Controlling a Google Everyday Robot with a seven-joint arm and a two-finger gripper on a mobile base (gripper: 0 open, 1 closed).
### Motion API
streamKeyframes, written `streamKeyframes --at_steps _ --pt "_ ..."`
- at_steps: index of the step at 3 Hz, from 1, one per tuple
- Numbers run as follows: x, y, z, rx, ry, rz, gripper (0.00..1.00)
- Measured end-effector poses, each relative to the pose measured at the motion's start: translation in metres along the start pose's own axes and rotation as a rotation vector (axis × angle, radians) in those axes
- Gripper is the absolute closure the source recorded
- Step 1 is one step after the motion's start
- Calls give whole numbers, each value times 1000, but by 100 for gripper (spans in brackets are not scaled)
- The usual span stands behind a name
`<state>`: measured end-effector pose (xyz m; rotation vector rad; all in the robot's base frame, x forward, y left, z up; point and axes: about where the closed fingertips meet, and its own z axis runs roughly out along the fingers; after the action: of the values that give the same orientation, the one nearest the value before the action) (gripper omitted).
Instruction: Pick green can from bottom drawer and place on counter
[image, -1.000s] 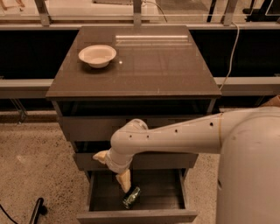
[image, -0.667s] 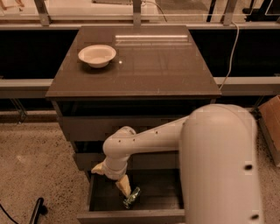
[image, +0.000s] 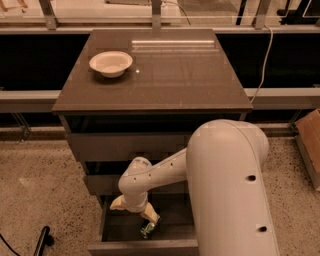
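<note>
One green can (image: 148, 229) lies in the open bottom drawer (image: 150, 247), left of the middle of the drawer floor and close behind its front wall. It looks tipped over or strongly tilted rather than upright. It is small and shiny, green with a pale metal end catching the light; its markings are too dark to read.

Right above it, touching or nearly so, sits the gripper (image: 149, 218), reached down into the drawer in front of the closed drawer (image: 125, 145) above. It is spread, not pressed together or pinching the can.

The risks, as I judge them: a round, smooth can on its side may roll or squirt away if caught off-centre. The drawer is shallow and the front above stands back from the can, so a lift straight up should clear that front. The big white arm (image: 225, 190) hides much of the drawer's right side.

Higher up, the glossy dark tabletop (image: 175, 75) carries a white bowl (image: 111, 63) at its back left, well apart from the bare middle and right, where the can could go.
</note>
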<state>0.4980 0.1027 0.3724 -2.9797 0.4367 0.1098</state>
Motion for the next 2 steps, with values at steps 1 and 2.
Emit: streamKeyframes --at_steps 1,2 --pt "5 -2 9 -13 4 20 0" --pt "28 7 57 -37 2 64 0"
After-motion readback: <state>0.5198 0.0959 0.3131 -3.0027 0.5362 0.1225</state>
